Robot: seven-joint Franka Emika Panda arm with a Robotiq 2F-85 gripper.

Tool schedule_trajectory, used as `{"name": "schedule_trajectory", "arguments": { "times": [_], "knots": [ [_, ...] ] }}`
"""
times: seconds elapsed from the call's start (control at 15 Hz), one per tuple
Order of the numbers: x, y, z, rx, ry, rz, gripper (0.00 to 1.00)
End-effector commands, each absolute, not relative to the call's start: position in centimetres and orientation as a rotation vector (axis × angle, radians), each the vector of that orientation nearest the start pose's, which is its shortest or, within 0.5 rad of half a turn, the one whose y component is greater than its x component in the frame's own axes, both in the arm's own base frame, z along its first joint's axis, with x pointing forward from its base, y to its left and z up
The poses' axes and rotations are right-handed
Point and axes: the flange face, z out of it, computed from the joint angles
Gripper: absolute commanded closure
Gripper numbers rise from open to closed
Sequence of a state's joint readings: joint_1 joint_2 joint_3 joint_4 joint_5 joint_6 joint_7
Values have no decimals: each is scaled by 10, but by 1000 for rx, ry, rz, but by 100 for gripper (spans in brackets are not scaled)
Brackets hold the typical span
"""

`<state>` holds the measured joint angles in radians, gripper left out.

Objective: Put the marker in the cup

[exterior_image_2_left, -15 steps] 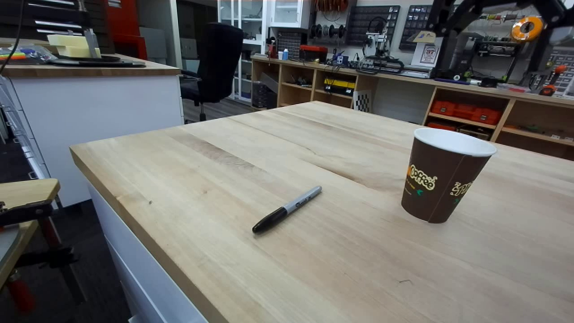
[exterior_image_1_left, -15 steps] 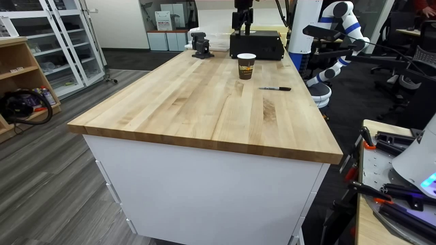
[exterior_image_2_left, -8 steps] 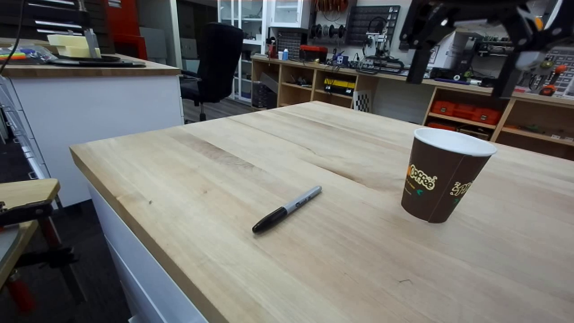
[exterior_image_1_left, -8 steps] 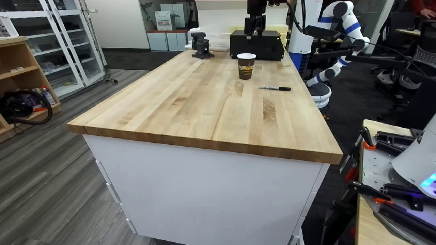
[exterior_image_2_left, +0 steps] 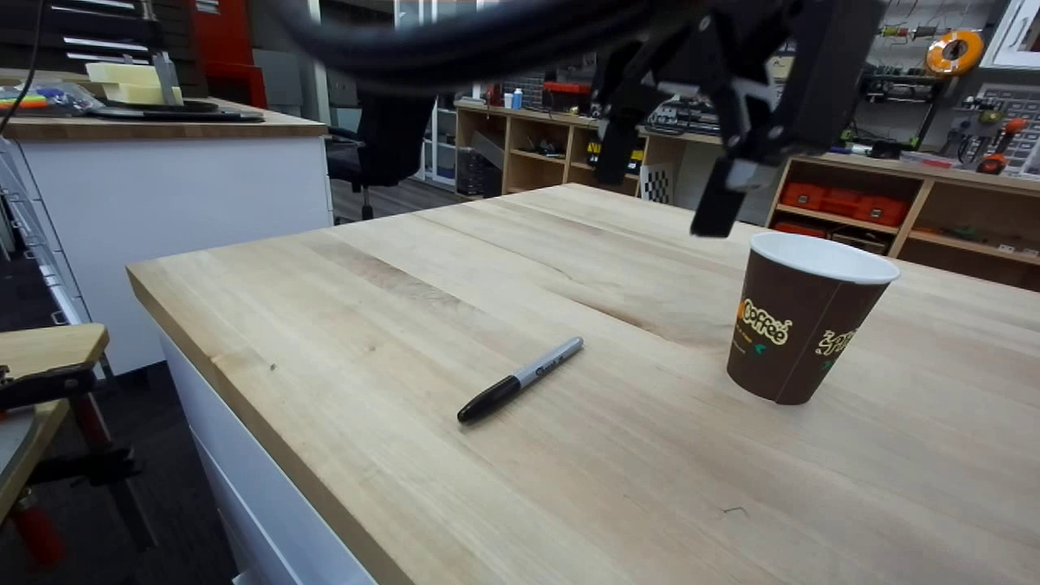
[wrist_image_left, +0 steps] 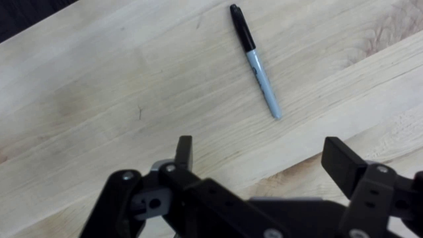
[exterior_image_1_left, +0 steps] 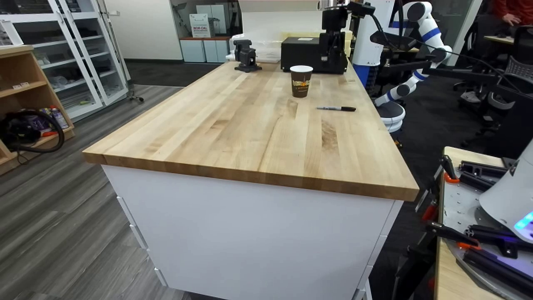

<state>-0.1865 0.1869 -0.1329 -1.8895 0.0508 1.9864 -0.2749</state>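
The marker has a grey body and a black cap. It lies flat on the wooden table in both exterior views (exterior_image_1_left: 336, 108) (exterior_image_2_left: 532, 374) and in the wrist view (wrist_image_left: 263, 81). The dark brown paper cup with a white rim stands upright on the table in both exterior views (exterior_image_1_left: 300, 83) (exterior_image_2_left: 800, 325). It is out of the wrist view. My gripper (wrist_image_left: 258, 138) is open with nothing between its fingers. In an exterior view the gripper (exterior_image_2_left: 660, 208) hangs above the table, apart from marker and cup. In the wrist view the marker's grey end points towards the gap between the fingers.
The wooden table (exterior_image_1_left: 233, 125) has an edge close to the marker's cap side. A black box (exterior_image_1_left: 300, 56) and a black vise-like object (exterior_image_1_left: 246, 56) stand at its far end. A white arm with blue bands (exterior_image_1_left: 433, 37) stands beyond the table.
My gripper has come lower and moved sideways, right in one exterior view and left in the other, towards the marker's side. It stays open. Marker and cup have not moved.
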Motion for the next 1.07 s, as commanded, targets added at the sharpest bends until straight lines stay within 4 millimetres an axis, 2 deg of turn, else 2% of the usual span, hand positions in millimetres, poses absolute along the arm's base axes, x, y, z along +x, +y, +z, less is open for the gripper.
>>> {"name": "schedule_trajectory", "arguments": {
  "times": [0.0, 0.13, 0.27, 0.4, 0.67, 0.87, 1.0],
  "knots": [
    [558, -179, 391, -3094, 102, 125, 0],
    [547, -178, 375, -3094, 106, 131, 0],
    [546, -178, 372, -3094, 107, 132, 0],
    [549, -167, 365, -3049, 9, 178, 0],
    [545, -134, 338, -2943, -231, 274, 0],
    [539, -125, 318, -2966, -281, 360, 0],
    [534, -128, 307, -2983, -286, 388, 0]
  ]
}}
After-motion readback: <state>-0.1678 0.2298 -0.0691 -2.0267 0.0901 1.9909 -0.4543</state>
